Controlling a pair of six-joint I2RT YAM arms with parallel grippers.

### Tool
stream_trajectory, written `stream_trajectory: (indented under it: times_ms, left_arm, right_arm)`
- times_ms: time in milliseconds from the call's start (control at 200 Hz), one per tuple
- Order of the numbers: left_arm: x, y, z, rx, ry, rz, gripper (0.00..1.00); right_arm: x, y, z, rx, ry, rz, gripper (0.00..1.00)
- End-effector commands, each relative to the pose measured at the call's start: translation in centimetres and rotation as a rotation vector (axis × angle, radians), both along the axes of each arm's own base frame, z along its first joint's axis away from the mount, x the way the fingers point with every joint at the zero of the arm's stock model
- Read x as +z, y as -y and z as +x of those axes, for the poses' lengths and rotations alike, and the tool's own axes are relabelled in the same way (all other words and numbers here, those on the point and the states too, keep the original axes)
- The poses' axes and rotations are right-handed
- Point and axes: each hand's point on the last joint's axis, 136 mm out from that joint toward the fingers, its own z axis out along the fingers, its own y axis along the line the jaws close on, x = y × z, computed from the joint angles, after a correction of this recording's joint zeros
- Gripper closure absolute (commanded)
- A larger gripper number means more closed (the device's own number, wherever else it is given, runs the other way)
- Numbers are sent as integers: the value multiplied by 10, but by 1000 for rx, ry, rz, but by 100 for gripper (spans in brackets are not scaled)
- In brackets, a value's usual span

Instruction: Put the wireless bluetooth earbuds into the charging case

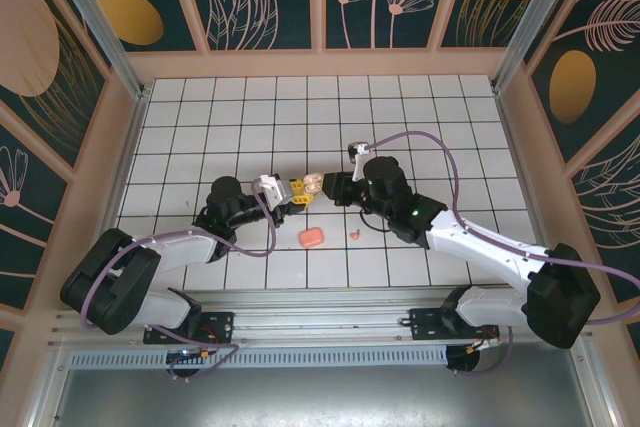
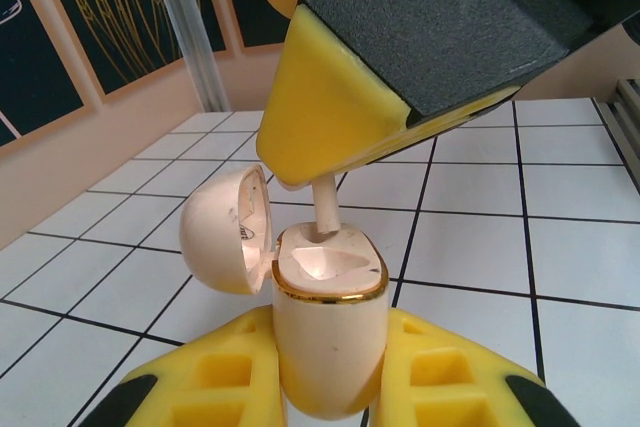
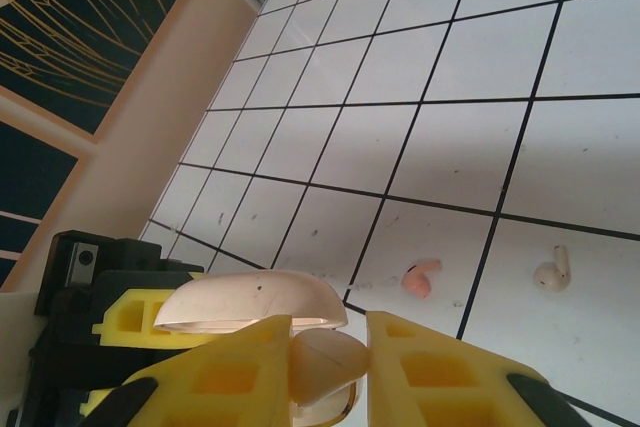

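Observation:
My left gripper is shut on the cream charging case, which stands upright with its lid swung open to the left. My right gripper is shut on a pale whitish-pink earbud right above the case. The earbud's stem points down into the case's far socket, and the near socket shows bare. From above, both grippers meet at the case in mid-table. A coral earbud and a second pale earbud lie loose on the tiles.
A coral-orange case lies closed on the tiles in front of the grippers, with a loose bud to its right. White tiled floor stretches back to the wooden walls and two metal posts.

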Motion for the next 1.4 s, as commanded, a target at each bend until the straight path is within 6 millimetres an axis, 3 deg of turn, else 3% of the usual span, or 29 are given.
stream_trajectory:
  times_ms: [0,365,961,1156,1396]
  left_arm:
    - [31,4,-2,-23,80,-60,87]
    - [35,3,-2,-18,84,-68,88]
    - [37,2,2,11,84,-69,88]
    - [35,2,2,11,75,-68,87]
    - [37,3,1,0,68,-80,88]
  right_arm:
    - [-3,3,5,-51,7,-20,78]
    - [-4,3,5,-88,34,-80,78]
    - [-4,-14,-16,0,41,-103,77]
    - [7,-14,-21,28,55,-62,71]
    - [30,-10,-23,46,84,0,55]
